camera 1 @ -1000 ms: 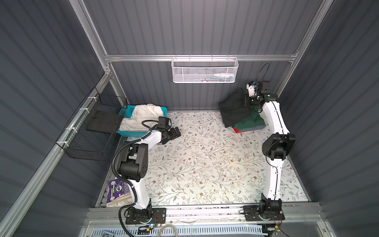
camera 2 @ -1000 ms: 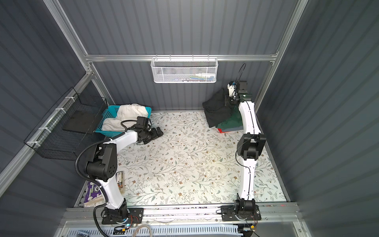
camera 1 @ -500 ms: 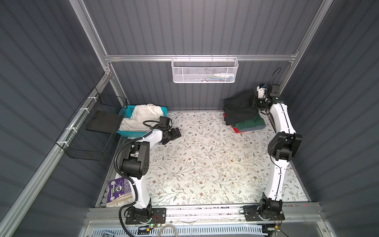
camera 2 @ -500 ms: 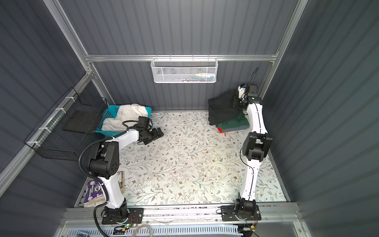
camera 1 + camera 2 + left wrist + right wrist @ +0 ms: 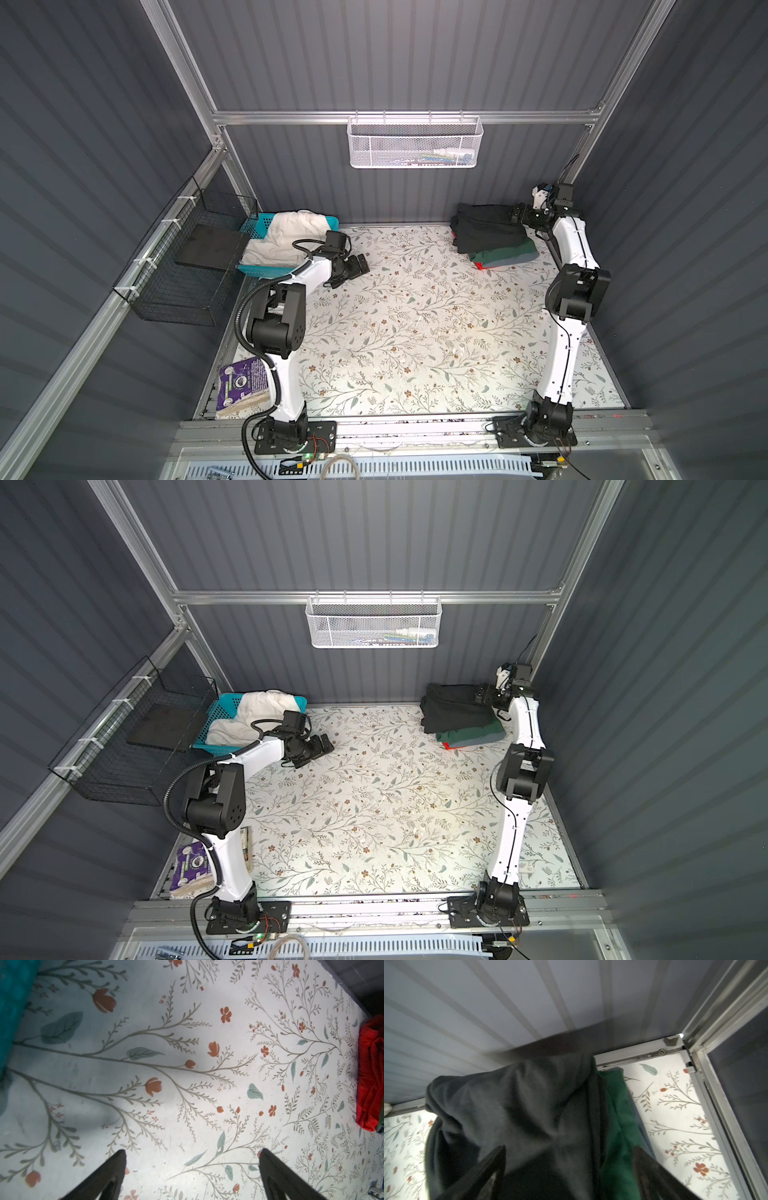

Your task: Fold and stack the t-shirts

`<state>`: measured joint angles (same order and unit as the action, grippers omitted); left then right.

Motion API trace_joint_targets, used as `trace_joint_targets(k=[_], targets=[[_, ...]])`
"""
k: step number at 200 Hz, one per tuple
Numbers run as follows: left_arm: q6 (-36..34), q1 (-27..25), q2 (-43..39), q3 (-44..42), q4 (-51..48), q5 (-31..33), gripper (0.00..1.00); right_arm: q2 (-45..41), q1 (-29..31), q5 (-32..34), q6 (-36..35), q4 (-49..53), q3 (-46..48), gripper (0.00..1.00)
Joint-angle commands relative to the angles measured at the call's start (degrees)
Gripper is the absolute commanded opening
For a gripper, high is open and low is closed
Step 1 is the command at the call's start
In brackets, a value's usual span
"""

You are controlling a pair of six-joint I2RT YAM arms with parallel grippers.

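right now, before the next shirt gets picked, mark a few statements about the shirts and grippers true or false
1. The black t-shirt lies on top of the stack. True.
2. The cream-white t-shirt lies spread flat on the table. False: it sits bunched in the turquoise basket.
3. The left gripper is shut on a shirt. False: it is open and empty above the table.
4. The red t-shirt is at the bottom of the stack. True.
5. The right gripper is open over the black t-shirt. True.
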<state>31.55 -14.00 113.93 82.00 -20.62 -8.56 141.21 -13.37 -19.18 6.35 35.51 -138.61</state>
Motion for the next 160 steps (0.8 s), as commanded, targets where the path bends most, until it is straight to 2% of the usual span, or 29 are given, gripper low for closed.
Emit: trace_joint_targets(k=[1, 34, 55, 96, 106, 126, 143, 160], targets=[[-1.07, -0.93, 0.42, 2.16, -2.66, 0.93, 1.00, -1.25, -0.50, 2.82, 1.65, -0.89, -0.85, 0.99], [-1.80, -1.51, -4.36, -0.52, 0.48, 3.67, 1.00, -6.96, -1.00, 4.59, 3.64, -3.63, 5.40, 0.99], [-1.82, -1.47, -6.73, -3.43, 0.86, 4.34, 1.00, -12.16, -0.96, 3.70, 6.04, -5.37, 12.61, 0.99], [-2.18, -1.56, -8.59, -4.82, 0.63, 3.22, 1.00, -23.42, -1.13, 0.54, 10.92, -11.25, 33.21, 0.99], [-2.38, -1.56, -9.29, -5.54, 0.40, 3.11, 1.00, -25.54, -1.39, -3.49, 12.10, -11.85, 37.36, 0.99], [-2.94, -1.65, -12.92, -9.03, 1.91, 3.43, 1.00, -32.02, -1.49, -6.60, 15.28, -17.43, 48.06, 0.99], [-4.07, -1.73, -17.80, -13.46, 4.36, 5.29, 1.00, -39.10, -1.51, -7.53, 19.12, -24.90, 58.95, 0.99], [-5.84, -1.74, -24.00, -18.54, 6.80, 10.66, 1.00, -45.89, -1.35, -6.79, 21.95, -31.14, 68.99, 0.99]])
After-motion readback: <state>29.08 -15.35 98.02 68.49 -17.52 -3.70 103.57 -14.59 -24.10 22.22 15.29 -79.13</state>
